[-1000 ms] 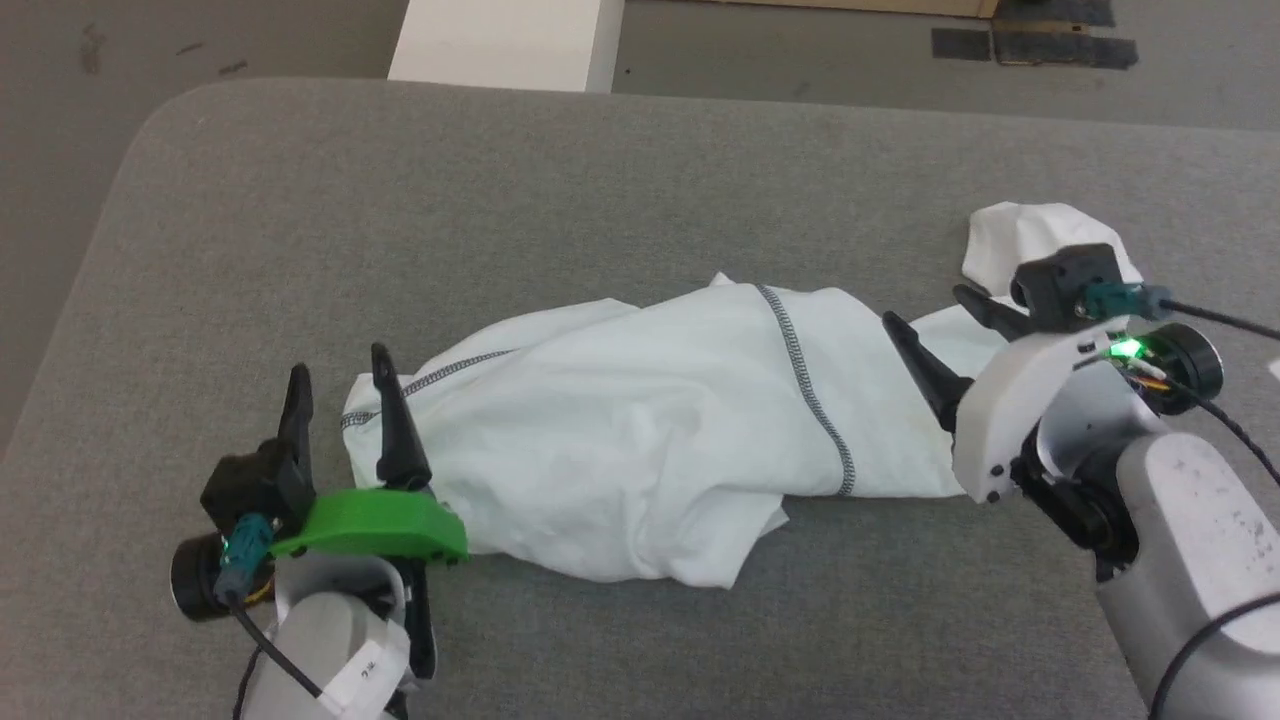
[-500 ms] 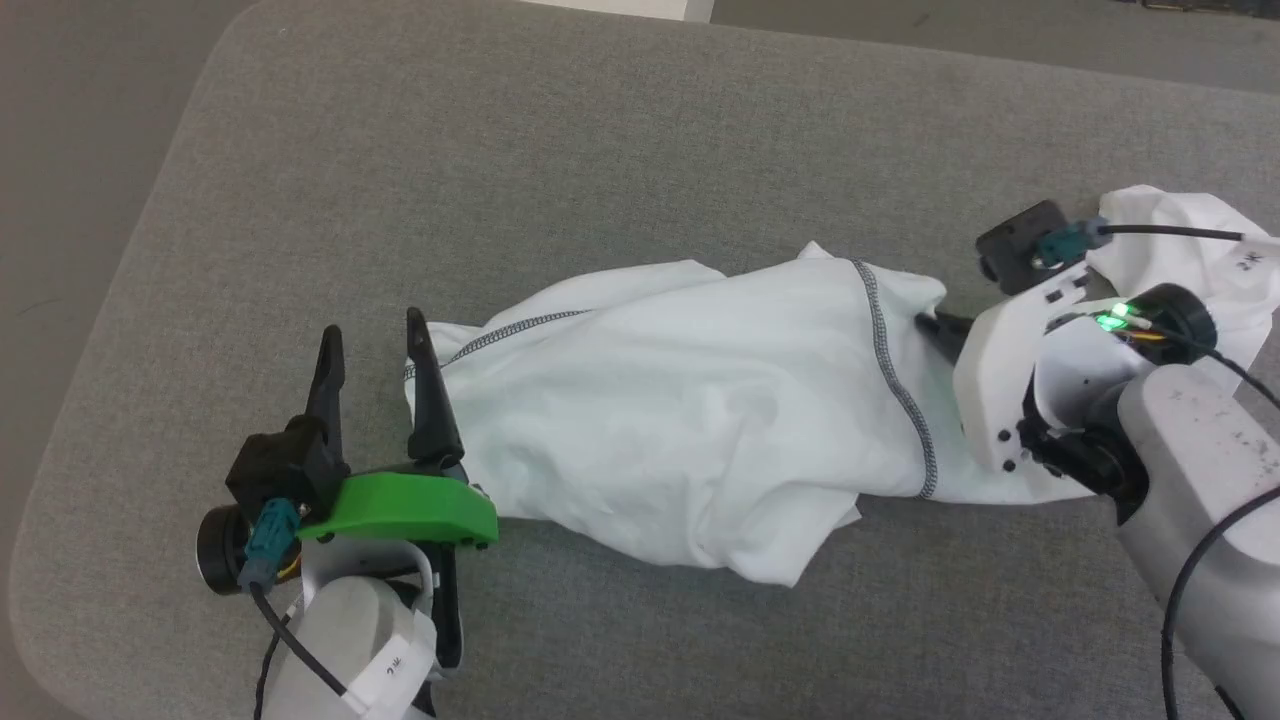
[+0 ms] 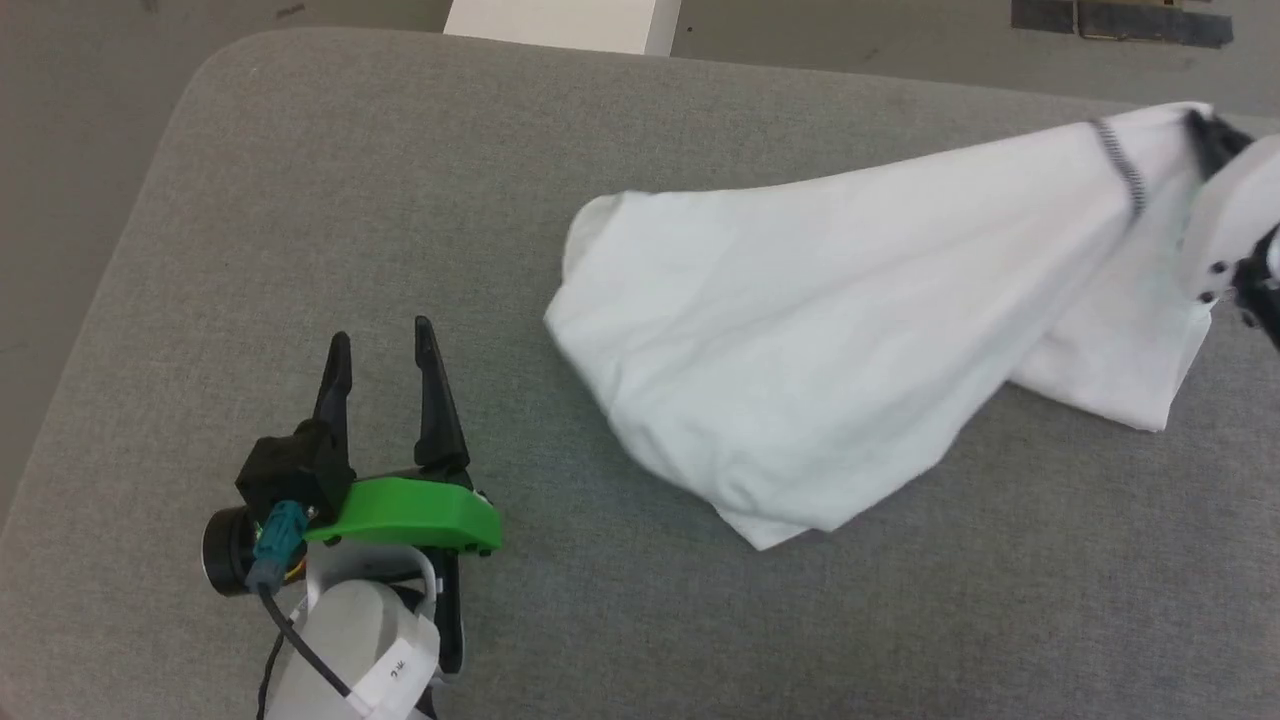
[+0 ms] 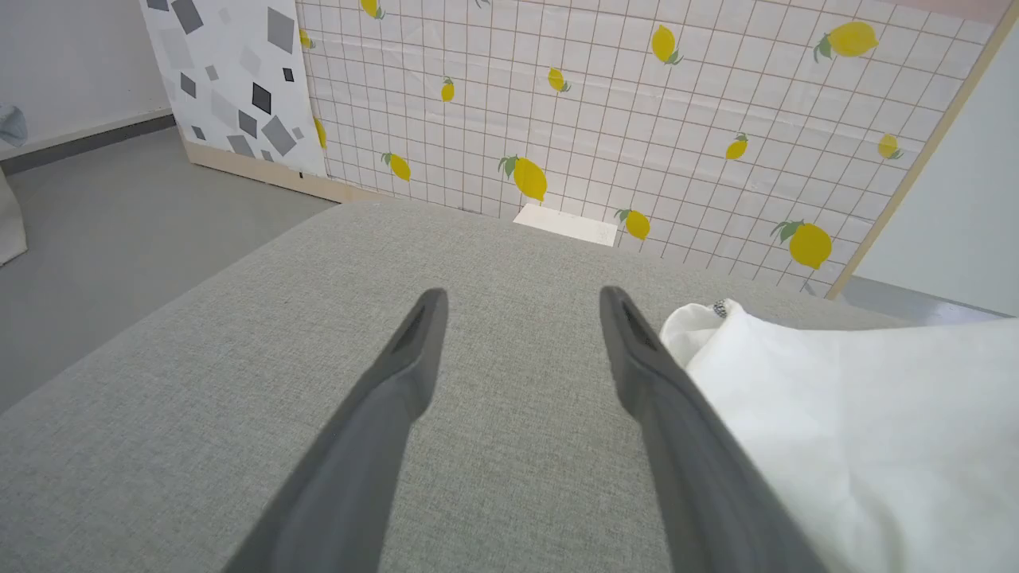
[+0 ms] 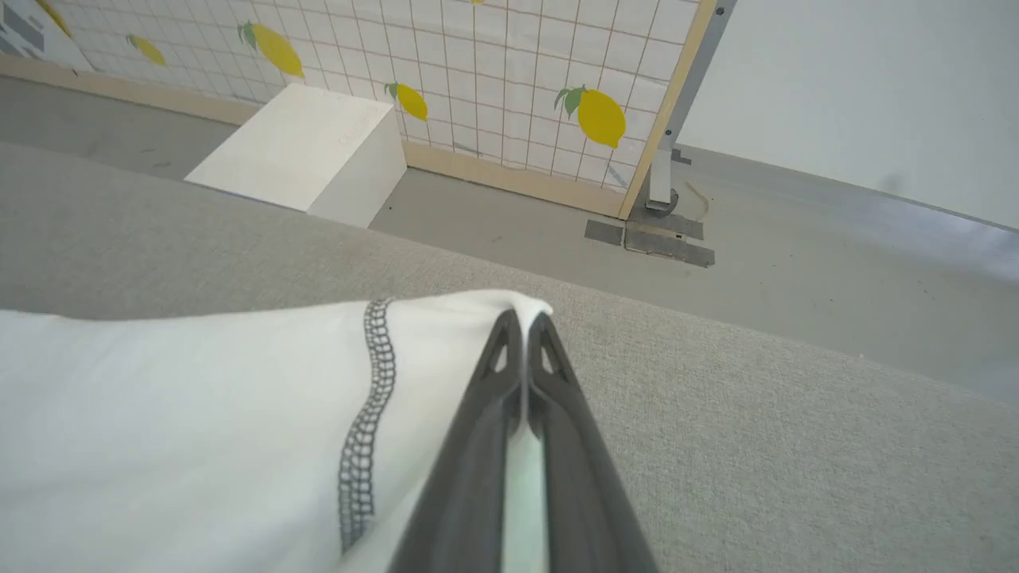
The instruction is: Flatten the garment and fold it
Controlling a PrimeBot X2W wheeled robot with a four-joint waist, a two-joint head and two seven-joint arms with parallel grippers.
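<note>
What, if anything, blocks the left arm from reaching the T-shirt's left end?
Probably nothing, so likely reachable. The left gripper is open over the bare grey padded surface, and the T-shirt end lies apart to its right with nothing between.

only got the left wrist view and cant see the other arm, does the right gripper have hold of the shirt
observer: yes, the right gripper is shut on the garment, pinching an edge just past the stitched seam.
operator: is the shirt flat or up in the air
observer: in the head view its right end is raised at the gripper and the rest slopes down onto the table, bunched and not flat.
operator: my right finger looks like its on the cloth, is it
observer: no, the head view shows bare table between the open left gripper and the garment's near end.
</note>
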